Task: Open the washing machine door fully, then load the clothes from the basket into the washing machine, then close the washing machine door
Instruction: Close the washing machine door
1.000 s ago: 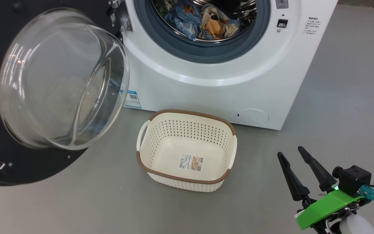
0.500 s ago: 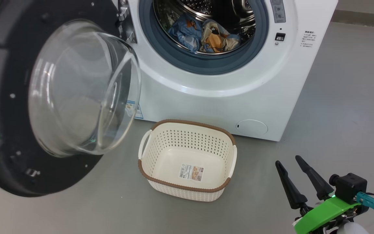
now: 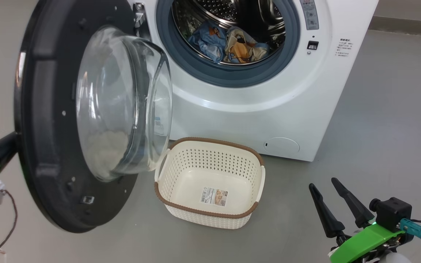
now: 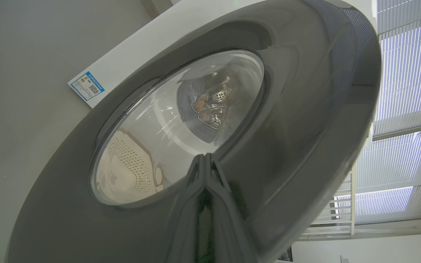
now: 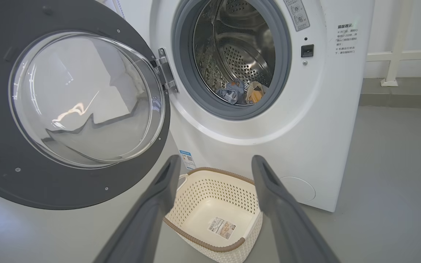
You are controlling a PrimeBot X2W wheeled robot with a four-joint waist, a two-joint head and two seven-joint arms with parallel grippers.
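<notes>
- Left gripper [image 4: 205,160]: fingers shut tight together, holding nothing; tips look pressed on the glossy outer face of the door [image 3: 49,109], just below its glass window [image 3: 122,102].
- Right gripper [image 3: 322,183]: jaws wide, empty, hanging near right, well apart from the door and the basket [image 3: 210,219].
- Door: hinged at left of the opening, standing abt halfway, glass bulge facing right toward the washer [image 3: 250,109].
- Clothes [image 3: 228,44]: in the drum, low at the near side, clear of the grey gasket.
- Basket: on the floor near the washer front, nothing in it but a paper label [image 3: 215,196].
- Step, by my read: loading done, door-closing in hand.
- Next move needs: a steady push w/ the left arm, following the door's arc to the far right till the latch catches. Watch the basket's left handle, since the door's lower edge may brush it.
</notes>
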